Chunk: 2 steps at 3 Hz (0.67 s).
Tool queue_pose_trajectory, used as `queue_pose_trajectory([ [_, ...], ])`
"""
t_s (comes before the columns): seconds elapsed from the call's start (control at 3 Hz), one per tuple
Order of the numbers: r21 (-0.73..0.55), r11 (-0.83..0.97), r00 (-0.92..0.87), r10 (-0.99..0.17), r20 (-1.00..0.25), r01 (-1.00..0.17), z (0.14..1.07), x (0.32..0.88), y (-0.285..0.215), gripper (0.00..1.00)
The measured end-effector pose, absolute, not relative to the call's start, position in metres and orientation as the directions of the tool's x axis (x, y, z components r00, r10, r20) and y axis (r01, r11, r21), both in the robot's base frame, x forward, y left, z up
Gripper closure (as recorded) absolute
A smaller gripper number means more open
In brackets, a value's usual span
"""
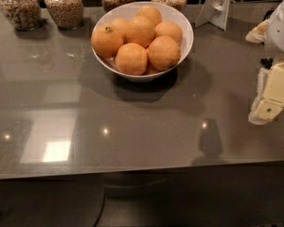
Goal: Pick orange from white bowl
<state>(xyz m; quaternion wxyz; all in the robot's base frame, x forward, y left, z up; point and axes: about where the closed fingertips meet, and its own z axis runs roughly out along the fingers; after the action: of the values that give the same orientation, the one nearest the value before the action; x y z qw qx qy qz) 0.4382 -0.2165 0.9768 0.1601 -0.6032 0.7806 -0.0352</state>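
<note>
Gripper stood at the right edge of the counter, well apart from the white bowl; no fruit was seen in it.

The gripper was open. The orange lay front right in the bowl's heap, touching its neighbours. Risks judged: crowded fruit could deny a clean grasp or roll out; a sideways push could slide the bowl; the stem-spotted orange could be taken by mistake. No brand, label or writing was legible, grain jars included.
</note>
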Motion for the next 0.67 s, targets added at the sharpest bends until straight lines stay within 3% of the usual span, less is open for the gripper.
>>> queue_pose_trajectory([
  [0.33, -0.248, 0.27, -0.221, -0.953, -0.208, -0.93, 0.977, 0.438, -0.216, 0.0],
  [0.67, -0.279, 0.281, -0.189, -0.93, -0.314, -0.918, 0.987, 0.451, -0.198, 0.0],
])
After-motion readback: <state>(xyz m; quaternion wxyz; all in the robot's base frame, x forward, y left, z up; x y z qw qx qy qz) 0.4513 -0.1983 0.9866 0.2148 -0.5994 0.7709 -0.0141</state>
